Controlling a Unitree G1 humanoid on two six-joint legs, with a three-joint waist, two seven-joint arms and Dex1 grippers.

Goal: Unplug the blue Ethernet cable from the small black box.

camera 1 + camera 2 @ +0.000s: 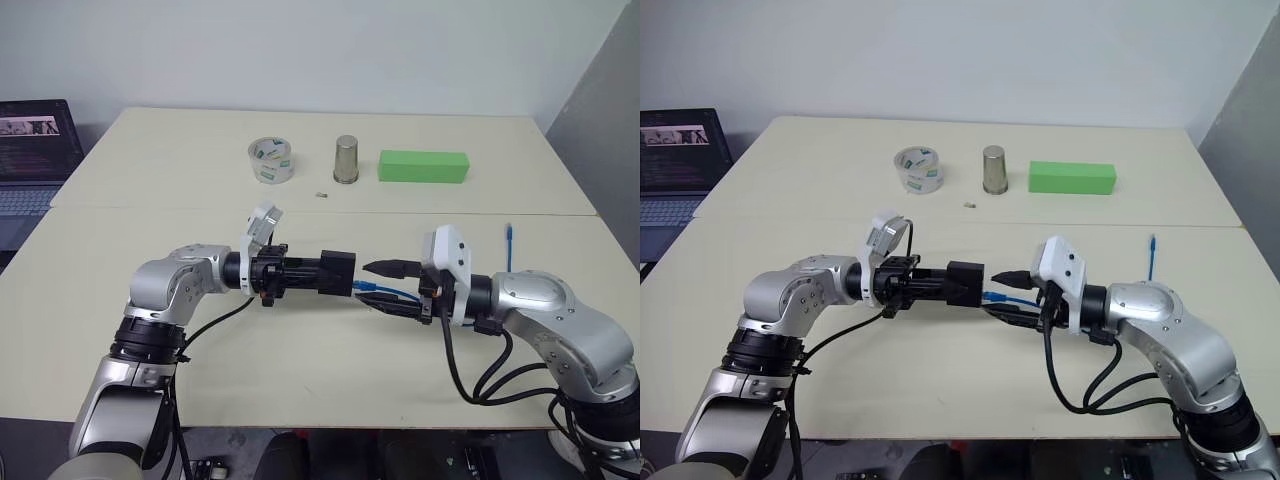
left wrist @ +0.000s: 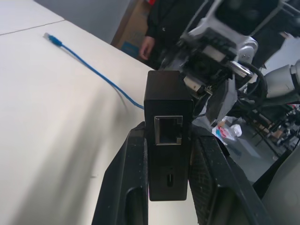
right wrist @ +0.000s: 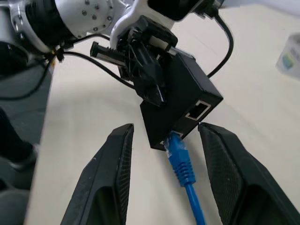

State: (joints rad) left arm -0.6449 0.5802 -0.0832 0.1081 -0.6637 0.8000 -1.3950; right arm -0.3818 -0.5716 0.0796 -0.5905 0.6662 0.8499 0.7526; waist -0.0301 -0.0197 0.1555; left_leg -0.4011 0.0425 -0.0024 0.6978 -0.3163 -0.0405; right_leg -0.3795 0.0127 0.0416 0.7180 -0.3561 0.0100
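No legible text, label, brand, number or sign appears in any view. The laptop screen (image 1: 35,140) at the far left edge of the counter (image 1: 150,380) carries rows of lettering and a small picture, all too small to read. The tape roll (image 1: 271,160) shows green markings on its inner core; these cannot be made out as words. The metal cup (image 1: 346,159), the green block (image 1: 423,167) and the small black box (image 2: 168,136) present plain, unmarked surfaces. The cardboard carton (image 2: 136,26) past the counter edge in the left wrist view shows a coloured patch with no readable print.
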